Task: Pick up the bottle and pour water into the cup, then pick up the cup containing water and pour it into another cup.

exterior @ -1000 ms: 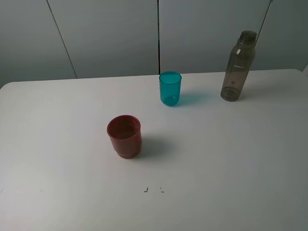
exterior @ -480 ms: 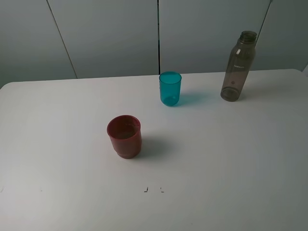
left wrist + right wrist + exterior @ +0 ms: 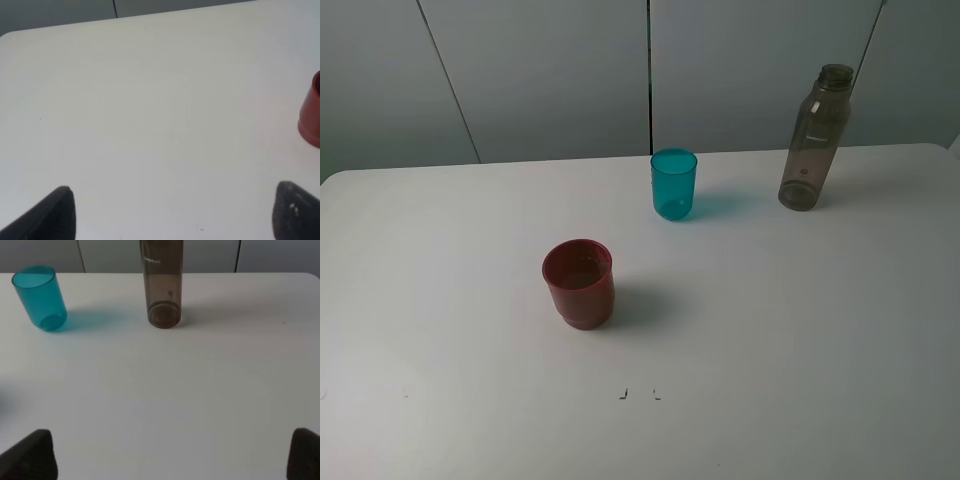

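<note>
The smoky grey-brown bottle (image 3: 814, 138) stands upright at the back right of the white table; the right wrist view shows its lower part (image 3: 161, 285). The teal cup (image 3: 674, 184) stands at the back middle and shows in the right wrist view (image 3: 40, 297). The dark red cup (image 3: 579, 283) stands left of centre; its edge shows in the left wrist view (image 3: 312, 119). My left gripper (image 3: 175, 212) is open over bare table, well short of the red cup. My right gripper (image 3: 172, 452) is open, some way in front of the bottle. Neither gripper shows in the exterior view.
The white table (image 3: 800, 330) ends at a grey panelled wall (image 3: 550, 75) close behind the bottle and teal cup. Two small dark marks (image 3: 638, 394) lie on the table near the front.
</note>
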Controlling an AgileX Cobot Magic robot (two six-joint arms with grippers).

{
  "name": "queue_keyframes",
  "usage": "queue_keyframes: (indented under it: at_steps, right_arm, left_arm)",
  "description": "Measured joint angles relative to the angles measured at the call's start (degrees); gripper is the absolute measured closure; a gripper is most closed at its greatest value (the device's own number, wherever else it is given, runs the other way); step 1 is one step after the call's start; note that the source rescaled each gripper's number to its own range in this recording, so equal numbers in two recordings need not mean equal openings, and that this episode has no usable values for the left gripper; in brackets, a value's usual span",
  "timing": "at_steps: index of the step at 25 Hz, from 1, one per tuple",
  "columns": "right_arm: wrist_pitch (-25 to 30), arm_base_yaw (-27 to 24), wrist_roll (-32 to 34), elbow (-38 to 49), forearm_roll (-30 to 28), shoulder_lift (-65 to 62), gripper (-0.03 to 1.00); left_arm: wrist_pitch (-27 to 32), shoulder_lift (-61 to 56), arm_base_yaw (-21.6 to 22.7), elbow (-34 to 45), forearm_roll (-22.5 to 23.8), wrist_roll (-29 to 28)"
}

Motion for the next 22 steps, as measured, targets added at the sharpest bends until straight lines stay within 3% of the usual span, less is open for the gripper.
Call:
queue_keyframes:
  at_steps: [22]
  right_arm:
    - [0.0, 0.2, 0.1, 0.0, 0.0, 0.0, -0.03]
  left_arm:
    - [0.0, 0.0, 0.0, 0.0, 0.0, 0.0]
